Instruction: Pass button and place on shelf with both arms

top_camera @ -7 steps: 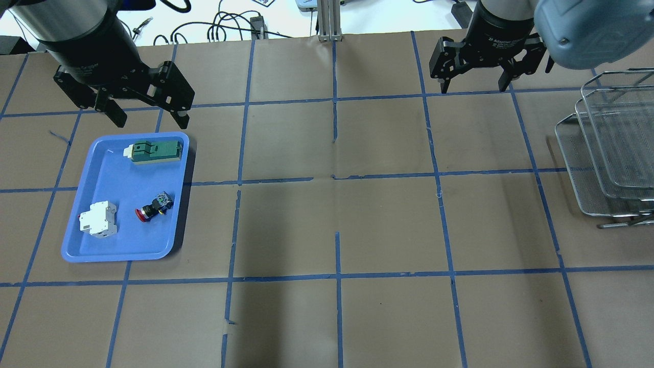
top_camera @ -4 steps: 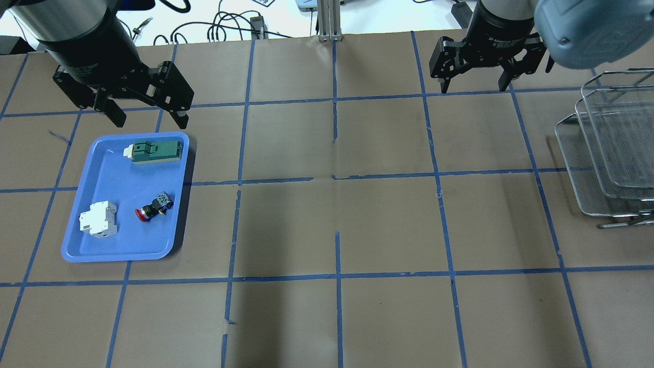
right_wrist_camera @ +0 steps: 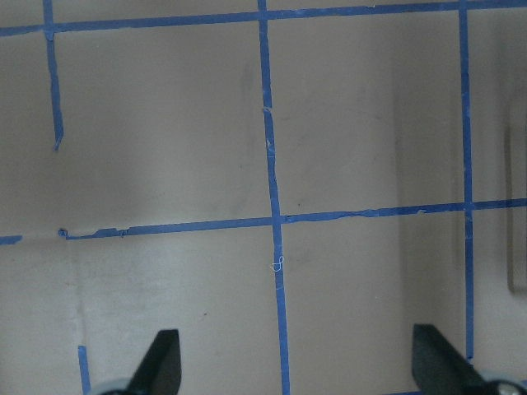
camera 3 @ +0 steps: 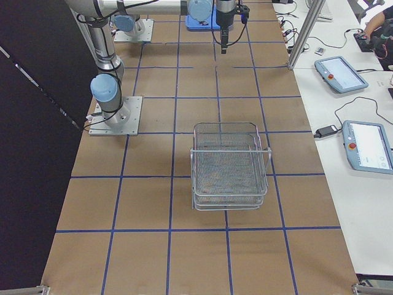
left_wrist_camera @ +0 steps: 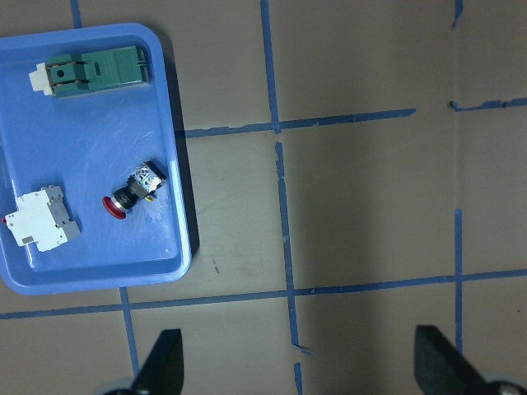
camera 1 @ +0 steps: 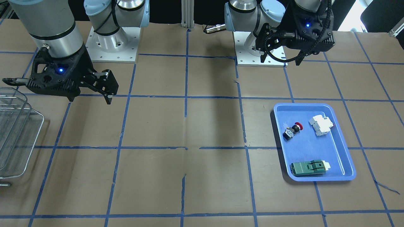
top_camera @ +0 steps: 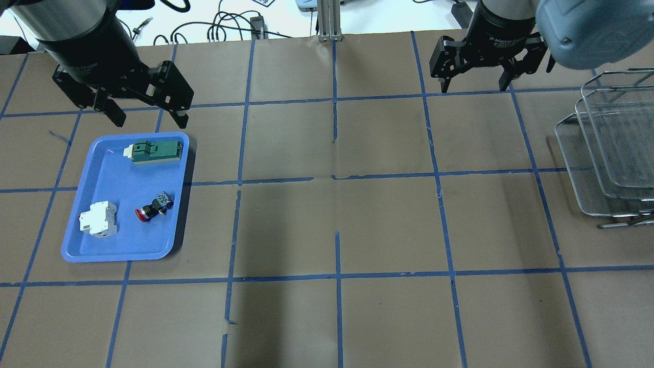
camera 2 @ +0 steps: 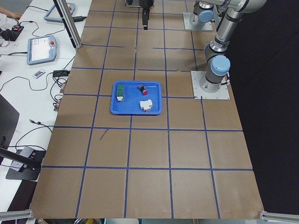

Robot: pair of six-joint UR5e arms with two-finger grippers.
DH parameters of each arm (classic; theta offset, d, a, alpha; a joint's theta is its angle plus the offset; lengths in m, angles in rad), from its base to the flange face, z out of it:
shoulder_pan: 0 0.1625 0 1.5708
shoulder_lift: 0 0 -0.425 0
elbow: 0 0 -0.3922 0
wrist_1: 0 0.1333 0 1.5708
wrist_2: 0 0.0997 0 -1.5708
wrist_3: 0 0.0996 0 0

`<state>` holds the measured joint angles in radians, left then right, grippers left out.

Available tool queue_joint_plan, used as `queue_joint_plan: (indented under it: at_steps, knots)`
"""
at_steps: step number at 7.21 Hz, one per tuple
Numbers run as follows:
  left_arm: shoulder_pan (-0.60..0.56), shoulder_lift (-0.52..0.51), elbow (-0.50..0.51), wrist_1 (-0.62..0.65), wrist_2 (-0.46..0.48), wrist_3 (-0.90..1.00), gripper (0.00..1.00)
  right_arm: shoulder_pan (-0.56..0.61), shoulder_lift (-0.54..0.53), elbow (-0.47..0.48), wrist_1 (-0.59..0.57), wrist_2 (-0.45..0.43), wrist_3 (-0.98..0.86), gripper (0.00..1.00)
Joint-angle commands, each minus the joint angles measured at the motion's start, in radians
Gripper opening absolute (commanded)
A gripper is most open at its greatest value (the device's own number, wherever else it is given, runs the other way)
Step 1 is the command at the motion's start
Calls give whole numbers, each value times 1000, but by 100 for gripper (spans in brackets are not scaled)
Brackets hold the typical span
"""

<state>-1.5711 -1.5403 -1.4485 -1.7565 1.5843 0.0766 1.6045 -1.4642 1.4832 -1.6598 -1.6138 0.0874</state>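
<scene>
The button (top_camera: 153, 207), with a red cap and a black barrel, lies on its side in the blue tray (top_camera: 122, 176) at the left. It also shows in the left wrist view (left_wrist_camera: 132, 192) and the front view (camera 1: 293, 130). My left gripper (top_camera: 149, 120) is open and empty, high above the tray's far edge. My right gripper (top_camera: 475, 88) is open and empty, high above the table at the far right. The wire-mesh shelf (top_camera: 613, 153) stands at the right edge, also in the right view (camera 3: 228, 166); its trays are empty.
In the tray there are also a white breaker block (top_camera: 98, 219) and a green flat module (top_camera: 155, 152). Brown paper with blue tape lines covers the table. Cables lie beyond the far edge.
Both grippers have stayed where they were. The button and the other parts have not moved.
</scene>
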Motion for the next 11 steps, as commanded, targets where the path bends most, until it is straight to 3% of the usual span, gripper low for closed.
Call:
queue_joint_plan:
  at_steps: [1, 4, 6, 7, 10, 11]
  knots:
    - [0, -1, 0, 0, 0, 0, 100, 0, -1, 0, 0, 0, 0, 100]
    - [23, -4, -12, 0, 3, 20, 100, 0, -1, 0, 0, 3, 0, 100]
    - [122, -27, -76, 14, 0, 243, 100, 0, -1, 0, 0, 3, 0, 100]
    - [182, -58, -154, 135, 0, 341, 100, 0, -1, 0, 0, 3, 0, 100]
    - [343, -187, -459, 676, -6, 736, 100, 0, -1, 0, 0, 5, 0, 100]
    - [379, -219, -522, 792, -6, 875, 100, 0, -1, 0, 0, 5, 0, 100]
